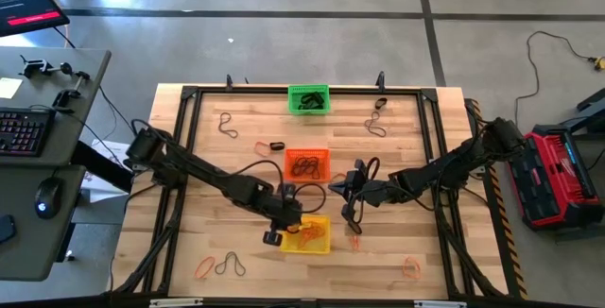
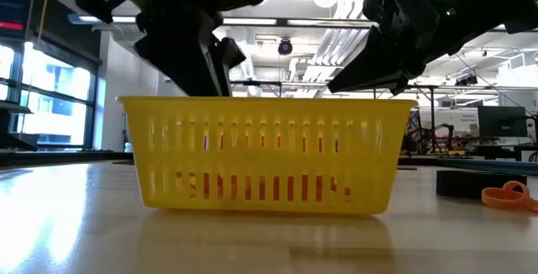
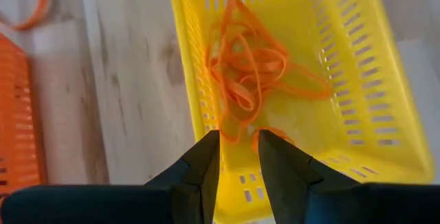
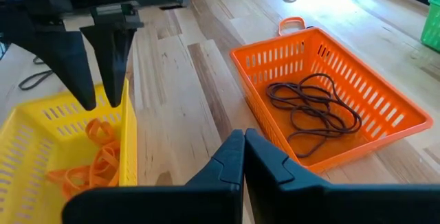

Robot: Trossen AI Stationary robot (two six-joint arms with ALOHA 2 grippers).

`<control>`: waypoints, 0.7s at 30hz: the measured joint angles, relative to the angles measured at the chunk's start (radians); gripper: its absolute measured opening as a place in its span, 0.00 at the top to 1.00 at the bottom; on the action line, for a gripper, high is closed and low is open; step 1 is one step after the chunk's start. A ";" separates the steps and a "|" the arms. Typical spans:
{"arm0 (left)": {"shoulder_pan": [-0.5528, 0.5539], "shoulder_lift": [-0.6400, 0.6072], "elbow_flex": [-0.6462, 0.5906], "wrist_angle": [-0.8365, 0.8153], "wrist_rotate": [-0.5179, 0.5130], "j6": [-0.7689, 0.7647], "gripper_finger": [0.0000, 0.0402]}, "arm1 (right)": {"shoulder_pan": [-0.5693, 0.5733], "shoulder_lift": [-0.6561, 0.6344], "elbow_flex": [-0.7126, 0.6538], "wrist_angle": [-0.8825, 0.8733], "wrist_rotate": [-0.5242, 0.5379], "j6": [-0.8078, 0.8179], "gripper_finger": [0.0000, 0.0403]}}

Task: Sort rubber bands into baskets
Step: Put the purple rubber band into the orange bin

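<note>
The yellow basket [image 1: 318, 242] holds a tangle of thin orange rubber bands [image 3: 251, 69]. My left gripper [image 1: 286, 219] hangs over that basket's left rim, and its fingers [image 3: 206, 165] stand open with nothing between them. The same gripper [image 4: 103, 69] shows from the right wrist, poised above the yellow basket [image 4: 41, 124]. My right gripper [image 1: 352, 212] is shut and empty, just right of the yellow basket and below the orange basket [image 1: 307, 154], which holds dark brown bands [image 4: 309, 107]. The green basket [image 1: 309, 89] at the back holds dark bands.
Loose bands lie about the table: an orange one [image 1: 204, 268] and a dark one [image 1: 233, 266] at front left, an orange one [image 1: 411, 268] at front right, a dark one [image 1: 227, 124] at back left, a dark one [image 1: 376, 125] at back right. A desk with a keyboard [image 1: 21, 130] stands at left.
</note>
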 joint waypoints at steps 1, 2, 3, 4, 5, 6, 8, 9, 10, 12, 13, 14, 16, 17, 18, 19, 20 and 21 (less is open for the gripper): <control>0.000 -0.003 0.000 0.009 -0.005 0.000 0.76 | 0.000 0.000 0.000 0.000 0.000 0.000 1.00; -0.001 -0.011 0.000 0.017 -0.010 0.000 0.76 | 0.000 0.000 0.000 0.001 0.000 0.000 1.00; -0.003 -0.020 0.000 0.016 -0.013 0.001 0.76 | 0.000 0.000 0.000 0.001 0.000 -0.001 1.00; -0.005 -0.029 0.000 0.019 -0.016 0.006 0.76 | 0.000 0.000 0.000 0.003 0.000 -0.002 1.00; -0.007 -0.041 0.000 0.024 -0.016 0.012 0.76 | 0.000 0.000 0.000 0.004 0.000 -0.002 1.00; -0.011 -0.055 0.000 0.023 -0.019 0.017 0.76 | 0.000 0.000 0.000 0.004 0.000 -0.002 1.00; -0.014 -0.080 0.000 0.024 -0.039 0.019 0.76 | 0.000 0.000 -0.001 0.007 -0.001 -0.001 1.00; -0.014 -0.093 -0.002 0.025 -0.051 0.021 0.76 | 0.000 0.000 -0.001 0.006 -0.001 0.000 1.00; -0.015 -0.108 -0.010 0.035 -0.064 0.024 0.76 | 0.000 0.000 -0.001 0.007 0.000 -0.001 1.00; -0.014 -0.139 -0.050 0.092 -0.084 0.026 0.76 | 0.000 0.000 -0.001 0.007 0.002 -0.006 0.99; -0.013 -0.154 -0.076 0.140 -0.084 0.026 0.76 | 0.000 0.000 -0.001 0.007 0.006 -0.022 0.98; -0.010 -0.169 -0.107 0.186 -0.083 0.026 0.76 | 0.000 0.000 -0.001 0.007 0.009 -0.040 0.98; -0.006 -0.199 -0.173 0.273 -0.083 0.021 0.76 | 0.000 0.000 -0.001 0.008 0.017 -0.062 0.96; -0.004 -0.214 -0.208 0.318 -0.083 0.019 0.76 | 0.000 0.000 -0.001 0.008 0.020 -0.065 0.94; -0.004 -0.228 -0.240 0.354 -0.083 0.014 0.76 | 0.000 0.000 -0.001 0.009 0.021 -0.066 0.93; -0.003 -0.244 -0.272 0.391 -0.083 0.009 0.76 | -0.003 0.000 -0.001 0.012 0.021 -0.066 0.92; -0.003 -0.258 -0.303 0.425 -0.083 0.006 0.76 | -0.009 0.000 -0.001 0.012 0.021 -0.066 0.90; -0.004 -0.273 -0.332 0.456 -0.083 0.001 0.76 | -0.014 0.000 -0.001 0.012 0.021 -0.066 0.88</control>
